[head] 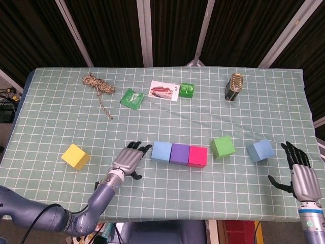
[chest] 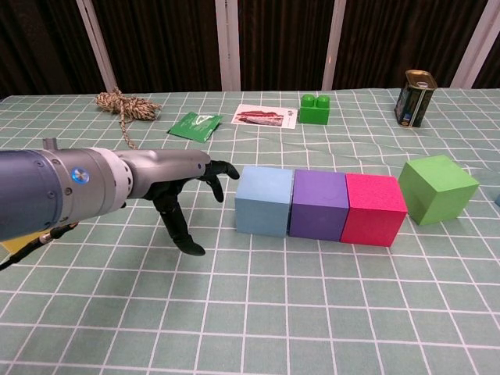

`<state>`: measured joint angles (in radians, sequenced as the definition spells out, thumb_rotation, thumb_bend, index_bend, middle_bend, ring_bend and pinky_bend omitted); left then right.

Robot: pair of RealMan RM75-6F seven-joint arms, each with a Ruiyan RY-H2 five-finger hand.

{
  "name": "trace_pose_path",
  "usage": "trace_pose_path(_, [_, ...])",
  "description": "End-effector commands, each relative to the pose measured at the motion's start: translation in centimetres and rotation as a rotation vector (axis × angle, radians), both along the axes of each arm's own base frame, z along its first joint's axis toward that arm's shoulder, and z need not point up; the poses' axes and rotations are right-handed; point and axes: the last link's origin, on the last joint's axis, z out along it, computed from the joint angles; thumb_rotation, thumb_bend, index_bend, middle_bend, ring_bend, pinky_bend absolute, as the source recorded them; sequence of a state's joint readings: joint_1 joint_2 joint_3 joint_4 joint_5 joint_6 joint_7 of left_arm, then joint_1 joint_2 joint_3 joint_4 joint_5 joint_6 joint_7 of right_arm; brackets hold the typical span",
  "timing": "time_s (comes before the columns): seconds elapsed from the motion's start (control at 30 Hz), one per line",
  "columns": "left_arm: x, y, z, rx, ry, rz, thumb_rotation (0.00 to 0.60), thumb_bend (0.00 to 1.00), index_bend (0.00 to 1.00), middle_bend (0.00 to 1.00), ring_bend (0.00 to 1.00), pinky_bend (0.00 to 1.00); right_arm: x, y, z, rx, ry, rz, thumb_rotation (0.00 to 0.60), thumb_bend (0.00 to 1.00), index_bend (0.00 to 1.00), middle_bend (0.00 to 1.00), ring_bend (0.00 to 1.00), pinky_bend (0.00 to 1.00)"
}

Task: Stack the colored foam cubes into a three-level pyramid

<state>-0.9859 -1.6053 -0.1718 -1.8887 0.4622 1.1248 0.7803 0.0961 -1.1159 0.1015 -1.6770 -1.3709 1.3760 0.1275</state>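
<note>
We have a base row of three foam cubes (head: 180, 154) laid; upper levels remain; both robot hands, left (head: 129, 160) and right (head: 300, 176), are released, grasping nothing.

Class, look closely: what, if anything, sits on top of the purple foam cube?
Nothing: the purple foam cube has a bare top in both views. Light blue foam cube and pink foam cube flank it. Its underside is hidden.

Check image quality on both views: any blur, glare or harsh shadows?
Head view: sharp, even light, soft shadows; tin shows slight sheen, no glare. Chest view: cubes crisp; the near left forearm looms large and slightly soft; dark backdrop, no blown highlights.
</note>
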Motion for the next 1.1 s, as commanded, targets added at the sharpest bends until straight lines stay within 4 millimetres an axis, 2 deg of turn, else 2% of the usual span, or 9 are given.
trace_pose_path(0.03, [0.1,-0.1,-0.3,-0.01,0.002,-0.005,0.6,0.25,0.0,0.19,0.0,0.0,0.0,0.0,0.0,0.0,0.0,0.0,0.6,0.25,0.0,0.0,0.0,0.0])
trace_pose_path(0.7, [0.5,-0.9,-0.6,-0.04,-0.011,-0.017,0.6,0.25,0.0,0.19,0.0,0.0,0.0,0.1,0.0,0.001,0.001,0.001,0.6,0.25,0.0,0.0,0.0,0.0])
trace_pose_path(0.93, [0.0,-0.3,1.1,0.007,-0.022,-0.008,0.6,0.25,0.0,0.19,0.0,0.0,-0.1,0.1,0.1,0.001,0.002,0.0,0.6,0.25,0.0,0.0,0.0,0.0])
trace_pose_path(1.1, [-0.6,-0.3,3.9,0.056,-0.064,0.014,0.6,0.25,0.0,0.18,0.0,0.0,-0.1,0.1,0.2,0.0,0.002,-0.003,0.6,0.25,0.0,0.0,0.0,0.0])
